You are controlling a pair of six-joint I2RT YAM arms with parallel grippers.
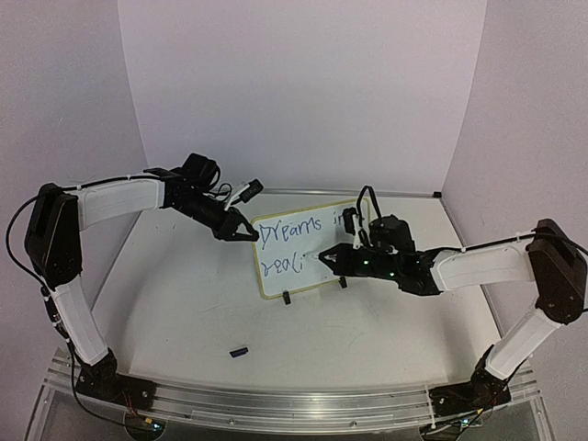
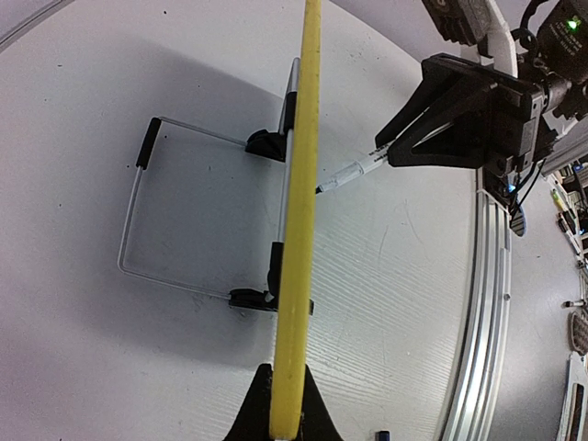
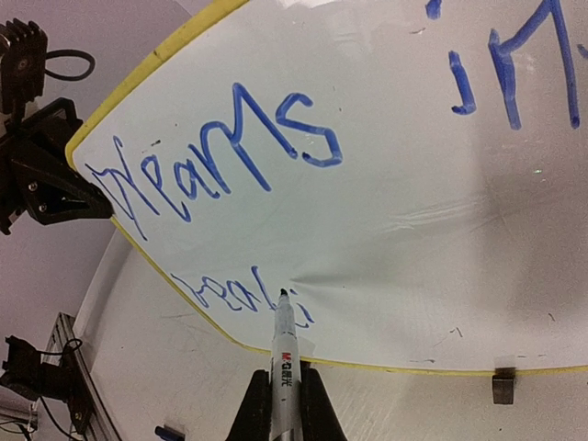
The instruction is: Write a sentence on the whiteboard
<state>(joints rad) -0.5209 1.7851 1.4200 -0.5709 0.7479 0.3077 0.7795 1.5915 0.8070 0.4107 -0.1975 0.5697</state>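
The whiteboard stands upright on the table, white with a thin yellow frame. My left gripper is shut on its upper left edge; in the left wrist view the yellow edge runs straight between the jaws of my left gripper. My right gripper is shut on a marker, whose tip touches the board's lower line. The sentence is in blue: "Dreams in" above, and "reali" below. The left wrist view shows the marker reaching the board's face.
A small blue cap lies on the table in front of the board. Black clip feet and a wire stand behind hold the board up. A metal rail runs along the near edge. White walls enclose the back and sides.
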